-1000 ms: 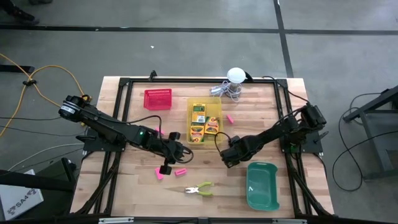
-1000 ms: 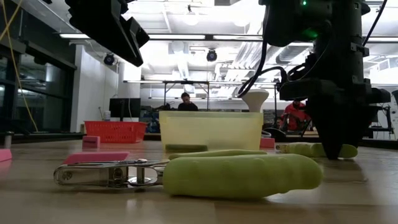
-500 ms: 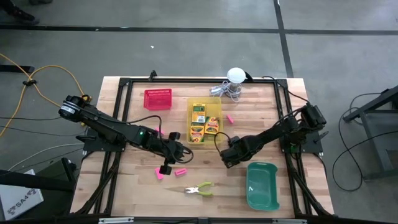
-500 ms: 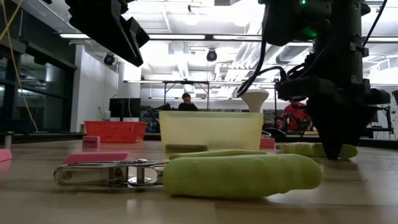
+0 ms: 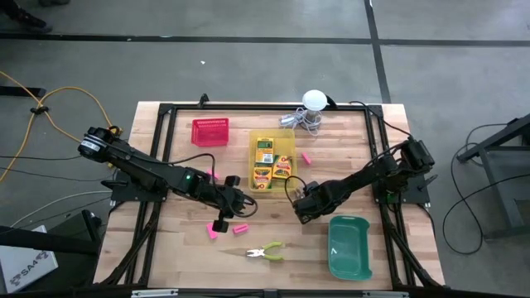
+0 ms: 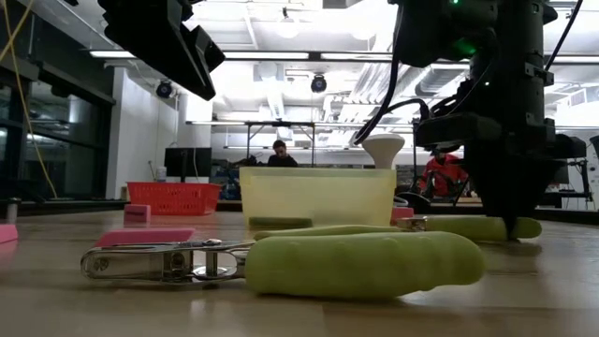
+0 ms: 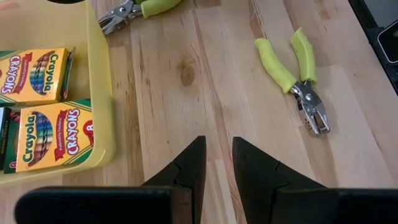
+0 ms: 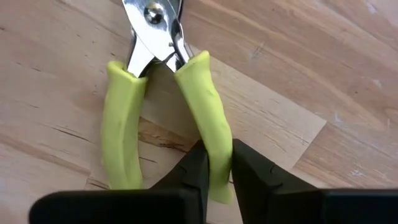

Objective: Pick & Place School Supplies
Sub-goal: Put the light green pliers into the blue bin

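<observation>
**Right gripper pinching one handle of the pliers**

So here's where we are: the right gripper (image 8: 214, 163) has its two dark fingers pressed onto one yellow-green rubber handle of a small pair of metal-nosed pliers (image 8: 161, 106) lying flat on the wooden table (image 5: 364, 174), just beside the right edge of the translucent yellow bin (image 5: 286, 142). In the wrist view the handle runs straight out ahead between the fingers, long axis in line with the gripper, steel nose pointing away, second handle splayed free to one side. We reckon the lift turns on that: only one leg is clamped, so the tool may swing open or hang crooked.

The left gripper (image 7: 214, 163) hovers over bare wood near the yellow bin's other corner, fingers nearly together with nothing between them. The second pair of green-handled pliers (image 5: 266, 251) lies near the front edge, closer to the left arm.

Counts as we see them: two pliers, three yellow-and-green crayon boxes (image 5: 264, 152) in the yellow bin, four small pink blocks we can make out (image 5: 240, 228), plus a red mesh basket (image 5: 209, 132) and a green plastic tub (image 5: 349, 247).
</observation>
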Robot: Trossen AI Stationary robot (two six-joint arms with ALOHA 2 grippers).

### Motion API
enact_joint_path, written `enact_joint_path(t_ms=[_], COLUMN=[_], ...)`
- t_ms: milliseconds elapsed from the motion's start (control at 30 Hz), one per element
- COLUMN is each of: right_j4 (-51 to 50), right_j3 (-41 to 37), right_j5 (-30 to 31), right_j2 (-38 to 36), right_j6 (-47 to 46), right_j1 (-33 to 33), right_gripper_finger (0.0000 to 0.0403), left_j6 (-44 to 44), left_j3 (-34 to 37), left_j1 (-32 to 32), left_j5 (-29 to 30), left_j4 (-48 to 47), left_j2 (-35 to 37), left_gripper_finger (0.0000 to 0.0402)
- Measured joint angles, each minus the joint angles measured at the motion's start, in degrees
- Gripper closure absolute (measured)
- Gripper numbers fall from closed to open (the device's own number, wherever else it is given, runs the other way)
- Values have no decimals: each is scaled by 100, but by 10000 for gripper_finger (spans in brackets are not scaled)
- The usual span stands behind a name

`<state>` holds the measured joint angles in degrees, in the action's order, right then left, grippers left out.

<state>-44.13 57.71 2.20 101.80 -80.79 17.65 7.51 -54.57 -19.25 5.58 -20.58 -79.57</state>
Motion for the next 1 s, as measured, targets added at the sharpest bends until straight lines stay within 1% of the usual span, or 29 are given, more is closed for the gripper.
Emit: enact_joint_path(t_ms=[533,867,1000], right_j4=[-69,-444,-776], right_j3=[0,-13,-15], right_j5=[2,70,190], right_j2=[0,-71,-167], right_j6=[-29,-63,-66], right_j1=[-2,-66,-144], right_gripper_finger=[360,361,361], left_j6=[0,-1,0], left_j3=[0,0,0], left_j1=[0,0,0], left_j5=[0,0,0], left_j4=[0,1,2], left_j2=[0,-1,0], left_gripper_finger=[327,327,327])
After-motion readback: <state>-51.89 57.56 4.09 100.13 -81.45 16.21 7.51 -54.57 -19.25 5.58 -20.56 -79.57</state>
